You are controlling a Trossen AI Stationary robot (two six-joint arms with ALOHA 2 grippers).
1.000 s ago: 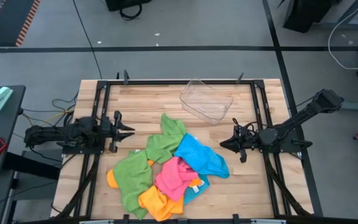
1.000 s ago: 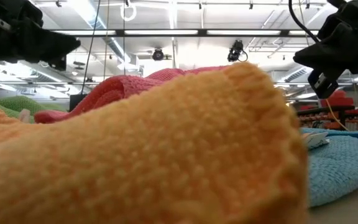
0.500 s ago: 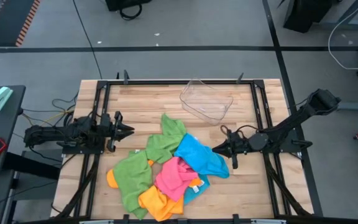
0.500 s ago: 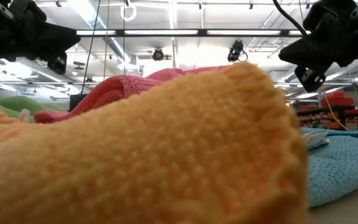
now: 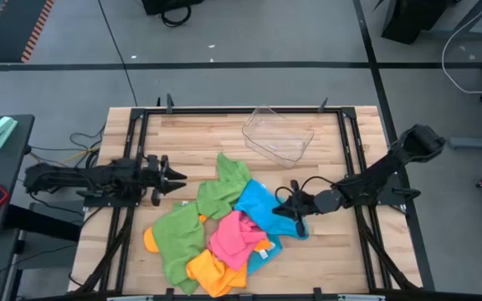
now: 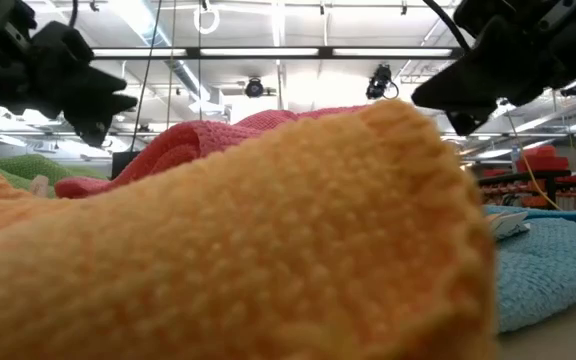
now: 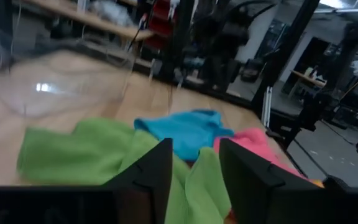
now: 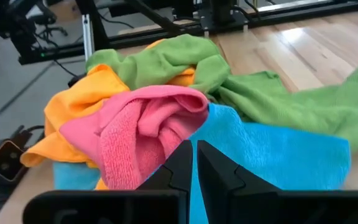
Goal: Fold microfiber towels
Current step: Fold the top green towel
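High view shows a messy heap of microfiber towels in the middle of the wooden table (image 5: 182,138). None of them is folded yet. A sky blue towel (image 5: 268,207) lies on the right side of the heap. A pink towel (image 5: 237,234) sits in the middle. An orange towel (image 5: 212,272) is at the near edge, and a green towel (image 5: 178,238) spreads out on the left. A second green towel (image 5: 224,188) lies at the far side of the heap. A clear plastic tray (image 5: 279,135) stands well apart, near the far edge.

The right gripper (image 5: 284,206) is well up, right over the sky blue towel. Its fingers are pressed together and hold nothing. The left gripper (image 5: 174,177) waits just beside the green cloth, with a narrow gap between its fingers, and it holds nothing too.

I think the step now is to pick one towel out of the heap. The right gripper should open first. Then it should pinch only the blue cloth near an edge, not the pink one beside it. It should lift slowly, so the other towels stay down.
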